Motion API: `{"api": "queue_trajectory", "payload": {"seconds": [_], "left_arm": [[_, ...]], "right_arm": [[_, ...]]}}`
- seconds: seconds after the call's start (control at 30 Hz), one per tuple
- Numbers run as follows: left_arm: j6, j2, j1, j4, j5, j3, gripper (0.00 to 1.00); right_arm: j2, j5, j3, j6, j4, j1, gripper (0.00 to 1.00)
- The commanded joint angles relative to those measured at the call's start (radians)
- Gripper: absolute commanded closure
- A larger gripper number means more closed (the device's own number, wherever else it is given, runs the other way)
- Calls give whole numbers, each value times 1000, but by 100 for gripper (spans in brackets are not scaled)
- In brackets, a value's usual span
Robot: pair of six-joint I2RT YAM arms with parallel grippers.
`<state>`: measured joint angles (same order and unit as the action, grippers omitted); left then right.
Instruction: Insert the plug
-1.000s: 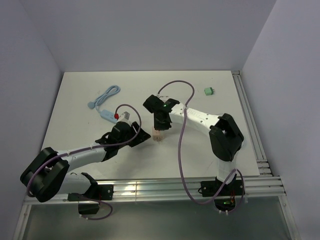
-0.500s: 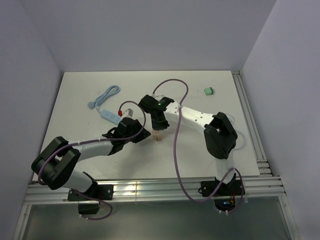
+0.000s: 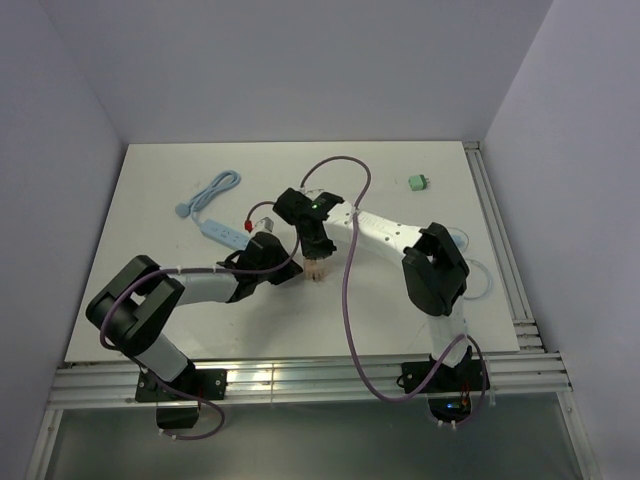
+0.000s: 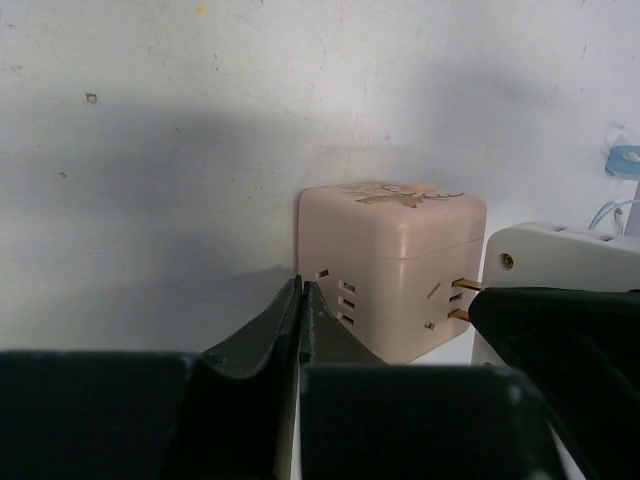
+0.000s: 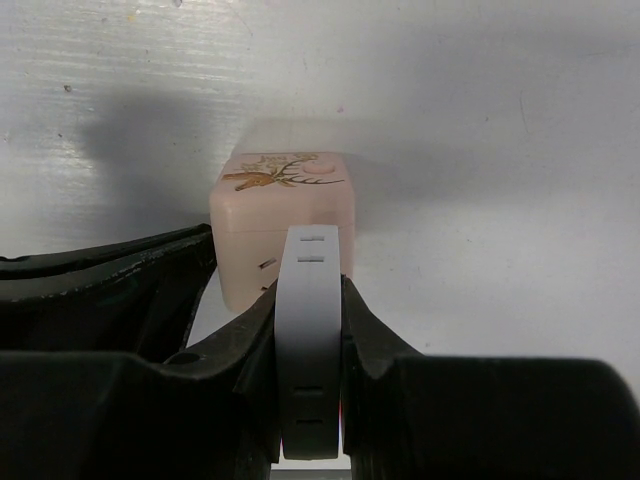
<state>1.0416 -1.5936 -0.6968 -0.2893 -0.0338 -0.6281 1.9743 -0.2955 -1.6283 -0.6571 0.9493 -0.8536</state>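
The plug is a pale pink cube adapter (image 3: 318,269) with a deer print on top (image 5: 285,215), standing on the white table. Its two brass prongs (image 4: 462,285) point at a white power strip (image 4: 560,255) and still show in the narrow gap between them. My right gripper (image 5: 310,290) is shut on that strip (image 5: 310,340), holding it edge-up against the cube. The red piece to the left (image 3: 228,233) is a connector on my left arm's cable. My left gripper (image 4: 301,288) is shut and empty, its tips against the cube's side face, next to the one with the prongs.
A light blue cable (image 3: 205,193) coils from a strip at the back left. A small green connector (image 3: 419,182) lies at the back right. Metal rails (image 3: 500,250) run along the table's right and near edges. Purple cables arc over both arms.
My left gripper has closed from part open and pushed right, up to the cube. The right arm shifted slightly left, and the red cable connector moved right with the left arm.
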Motion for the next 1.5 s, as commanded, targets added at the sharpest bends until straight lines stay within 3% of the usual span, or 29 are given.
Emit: {"api": "queue_trajectory", "payload": {"seconds": [0.0,0.3,0.57,0.67,0.73,0.77,0.83,0.97,1.3,1.47], "left_arm": [[-6,-14,2,-44,15,-36,93],[-14,-34,3,-56,25,-48,94],[-25,3,3,-39,20,-32,95],[-18,17,3,-37,17,-16,95],[-17,27,3,-28,12,-5,94],[-17,43,3,-27,9,-2,94],[-17,63,3,-19,-3,14,93],[-23,113,3,7,-18,24,92],[-28,196,3,52,-54,71,91],[-23,212,2,47,-58,87,92]], "right_arm": [[60,52,82,-27,-56,-15,100],[104,55,174,-55,-132,-25,100],[-32,-36,144,-18,-123,-4,98],[-60,-27,110,-1,-121,1,84],[-74,-13,97,7,-122,1,72],[-80,-8,90,10,-122,2,59],[-97,-8,82,14,-122,1,48],[-120,-7,45,25,-113,2,38],[-207,7,91,19,-124,1,39],[-238,19,140,22,-150,2,45]]}}
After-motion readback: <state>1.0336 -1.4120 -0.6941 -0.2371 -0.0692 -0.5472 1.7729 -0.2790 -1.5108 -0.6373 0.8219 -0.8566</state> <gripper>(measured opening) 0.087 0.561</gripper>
